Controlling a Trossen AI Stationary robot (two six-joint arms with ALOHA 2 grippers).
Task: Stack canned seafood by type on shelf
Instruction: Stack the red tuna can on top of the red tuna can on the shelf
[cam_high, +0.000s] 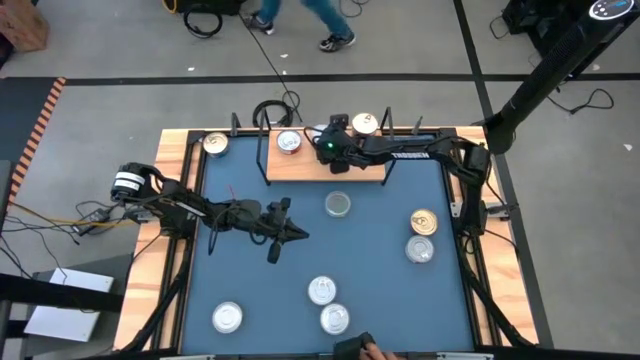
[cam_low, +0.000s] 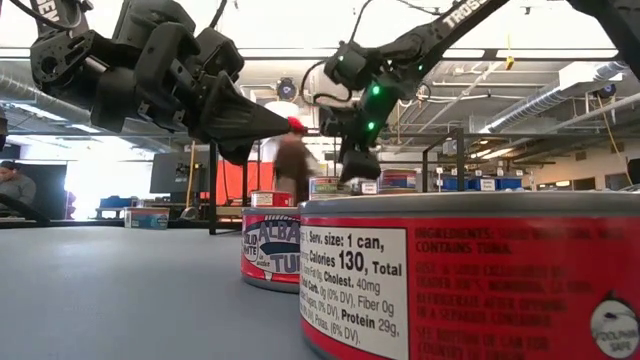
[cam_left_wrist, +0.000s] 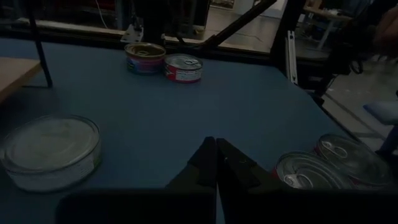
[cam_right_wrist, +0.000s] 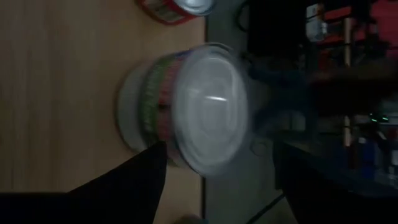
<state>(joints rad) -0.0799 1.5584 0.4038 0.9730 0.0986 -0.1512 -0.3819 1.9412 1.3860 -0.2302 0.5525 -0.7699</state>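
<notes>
- Right end effector (cam_high: 333, 143) sits over the shelf (cam_high: 300, 166), at its middle, arm reaching in from the worktop's right-rear corner.
- Right wrist view: fingers (cam_right_wrist: 134, 177) spread wide, one each side of a can (cam_right_wrist: 186, 109) standing on another can on the shelf. The can is betw. the fingers; can't tell if pads touch the can wall, so grip vs. release isn't clear.
- Key relation: that can lies straight ahead of the right end effector, its round axis upright on the can below. No long axis to line up with, so any approach angle works; what matters is that the fingers straddle the can's width.
- Other cans on the shelf: silver-lid can (cam_high: 289, 142) towards the left end, gold-lid can (cam_high: 364, 124) near the rear edge, just right of the end effector.
- Left end effector (cam_high: 285, 236) hovers over the worktop (cam_high: 380, 300) left of centre, fingers pressed together, holding nothing.
- Loose cans: one (cam_high: 338, 205) just in front of the shelf, a pair (cam_high: 422, 236) on the right, a pair (cam_high: 327, 304) front-centre, a single (cam_high: 228, 318) front-left, one (cam_high: 215, 144) in the worktop's rear-left corner.
- Judgement: right arm is nearer the shelf and the right-hand pair; left arm is nearer the front-centre and front-left cans.
- Stacking looks barely begun; most cans are off the shelf.
</notes>
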